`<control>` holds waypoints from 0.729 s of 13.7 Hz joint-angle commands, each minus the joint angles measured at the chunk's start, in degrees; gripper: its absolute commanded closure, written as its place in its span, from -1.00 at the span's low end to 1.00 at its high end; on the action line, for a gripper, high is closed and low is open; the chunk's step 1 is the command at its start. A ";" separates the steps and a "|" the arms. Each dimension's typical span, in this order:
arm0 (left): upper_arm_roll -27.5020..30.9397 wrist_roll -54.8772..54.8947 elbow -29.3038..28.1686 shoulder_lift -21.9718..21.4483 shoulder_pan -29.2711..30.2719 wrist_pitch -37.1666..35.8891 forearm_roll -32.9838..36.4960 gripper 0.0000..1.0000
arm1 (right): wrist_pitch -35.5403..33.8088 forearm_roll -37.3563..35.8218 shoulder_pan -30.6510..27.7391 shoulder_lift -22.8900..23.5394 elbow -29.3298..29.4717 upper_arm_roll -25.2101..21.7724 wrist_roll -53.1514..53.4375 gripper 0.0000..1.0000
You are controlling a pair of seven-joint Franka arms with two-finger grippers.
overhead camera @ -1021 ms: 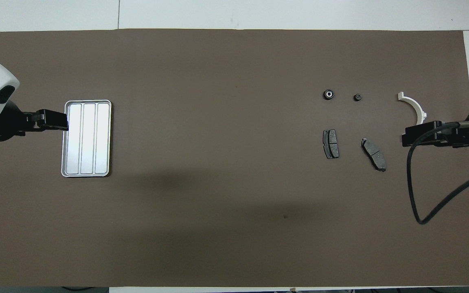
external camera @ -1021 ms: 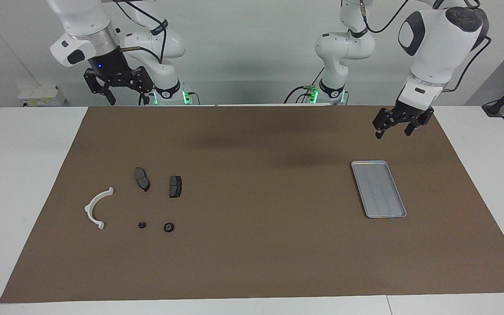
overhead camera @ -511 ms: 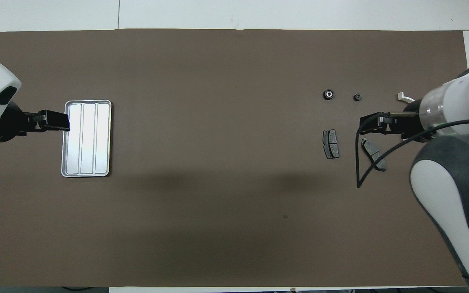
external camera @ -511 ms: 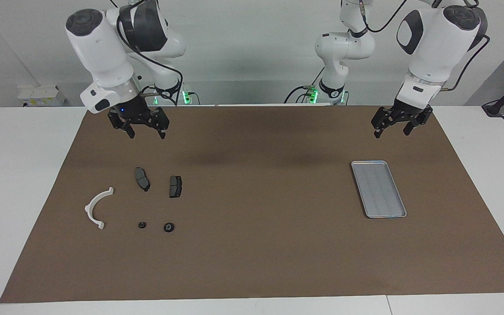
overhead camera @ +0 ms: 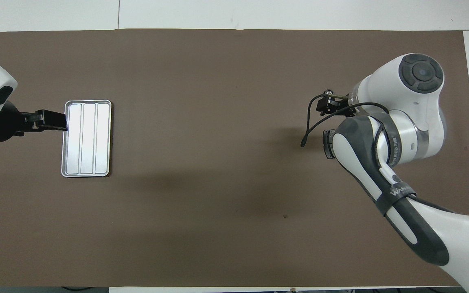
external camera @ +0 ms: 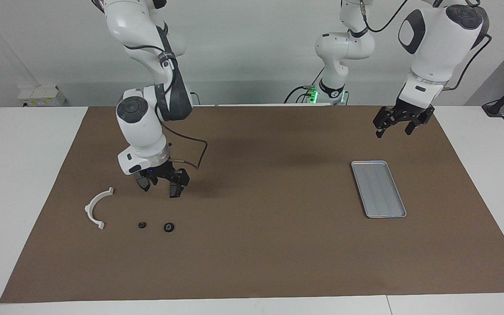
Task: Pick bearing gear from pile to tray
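Now our open, empty right hand [external camera: 161,187] is over the parts, which lie spread apart.

My right arm [overhead camera: 385,134] is sprawling over the parts, hiding nearly all of them, while my left gripper [overhead camera: 57,121] is hanging open beside the tray [overhead camera: 87,173] on the brown mat [overhead camera: 218,122].

Probably a robotics lab: two white arms [external camera: 147,127] at a brown-matted table [external camera: 252,262].
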 commanded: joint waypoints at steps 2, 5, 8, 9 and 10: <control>-0.08 0.57 -2.11 -1.91 0.22 0.75 -0.47 -1.00 | -0.16 -2.38 -0.14 10.43 10.93 -0.20 4.88 -1.00; -0.08 0.57 -2.11 -2.00 0.22 0.75 -0.47 -1.00 | 0.10 -5.98 0.39 15.90 14.91 -0.02 9.03 -1.00; -0.08 0.57 -2.11 -1.91 0.22 0.75 -0.47 -1.00 | 0.71 -5.99 0.13 18.55 16.59 -0.28 9.12 -1.00; -0.08 0.57 -2.11 -1.91 0.22 0.75 -0.47 -1.00 | 1.32 -6.08 -0.05 18.81 16.59 -0.37 9.12 -1.00; -0.08 0.57 -2.11 -1.91 0.22 0.75 -0.47 -1.00 | 1.59 -6.51 -0.05 18.90 16.59 -0.37 9.03 -1.00</control>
